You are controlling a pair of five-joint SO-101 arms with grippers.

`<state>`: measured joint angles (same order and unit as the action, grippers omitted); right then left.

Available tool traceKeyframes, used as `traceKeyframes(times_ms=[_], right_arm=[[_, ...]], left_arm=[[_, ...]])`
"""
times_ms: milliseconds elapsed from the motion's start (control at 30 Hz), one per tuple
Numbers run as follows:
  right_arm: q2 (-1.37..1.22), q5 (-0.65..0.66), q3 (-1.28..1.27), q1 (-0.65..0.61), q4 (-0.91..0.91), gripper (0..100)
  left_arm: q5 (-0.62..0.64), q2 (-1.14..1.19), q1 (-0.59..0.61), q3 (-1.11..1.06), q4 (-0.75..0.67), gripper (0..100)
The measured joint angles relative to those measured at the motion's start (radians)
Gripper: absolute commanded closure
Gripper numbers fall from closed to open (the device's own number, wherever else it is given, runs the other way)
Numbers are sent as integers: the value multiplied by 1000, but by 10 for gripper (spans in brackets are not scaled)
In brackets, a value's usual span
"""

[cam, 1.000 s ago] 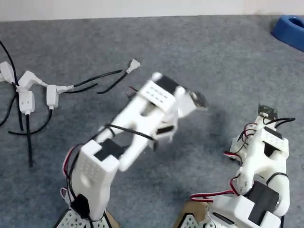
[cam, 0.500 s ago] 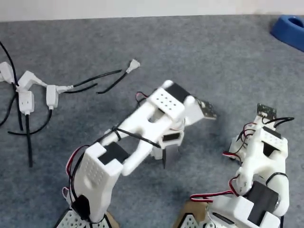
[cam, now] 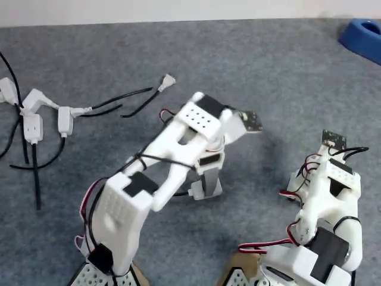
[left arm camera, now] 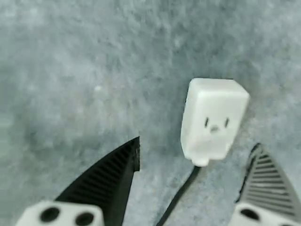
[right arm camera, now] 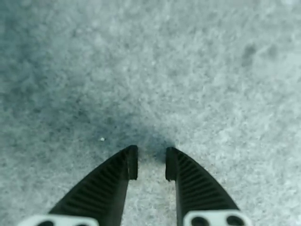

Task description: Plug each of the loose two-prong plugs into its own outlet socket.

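A white outlet socket (left arm camera: 214, 117) on a black cord lies on the grey carpet, its face with two slots turned up. My left gripper (left arm camera: 196, 145) hovers over it, open, one finger on each side and not touching. From above, this socket (cam: 196, 191) peeks out beside the left gripper (cam: 206, 188) at mid-table. A loose two-prong plug (cam: 168, 81) on a black cord lies farther back. At the far left are a white plug (cam: 64, 120) and a socket block (cam: 33, 127). My right gripper (right arm camera: 151, 163) rests low over bare carpet, shut to a narrow gap, holding nothing.
Black cords (cam: 119, 98) trail across the carpet from the left cluster toward the loose plug. A blue container (cam: 364, 37) sits at the back right corner. The right arm (cam: 330, 196) is folded near the front right.
The left arm swung right and forward, then drew back a little to the left; the white socket now shows beside its gripper. The right arm has not moved.
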<state>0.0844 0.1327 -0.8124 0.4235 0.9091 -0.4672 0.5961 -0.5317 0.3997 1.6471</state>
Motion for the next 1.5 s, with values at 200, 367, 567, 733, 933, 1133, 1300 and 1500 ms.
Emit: traceKeyframes(times_ms=[200,367,567,733,933,1133,1300,1500], right_arm=[[0,0,0,0,0,886],[0,2,0,0,0,886],[0,3,0,0,0,886],[0,3,0,-3,0,886],[0,3,0,-11,0,886],[0,3,0,-18,0,886],[0,3,0,-18,0,886],[0,3,0,-18,0,886]], left_arm=[[-9,149,23,37,-63,649],[-60,230,68,181,-28,649],[-64,255,97,328,94,649],[-64,255,61,334,98,649],[-64,255,80,334,98,649],[-74,255,124,368,98,649],[-77,255,118,423,98,649],[-101,255,167,433,98,649]])
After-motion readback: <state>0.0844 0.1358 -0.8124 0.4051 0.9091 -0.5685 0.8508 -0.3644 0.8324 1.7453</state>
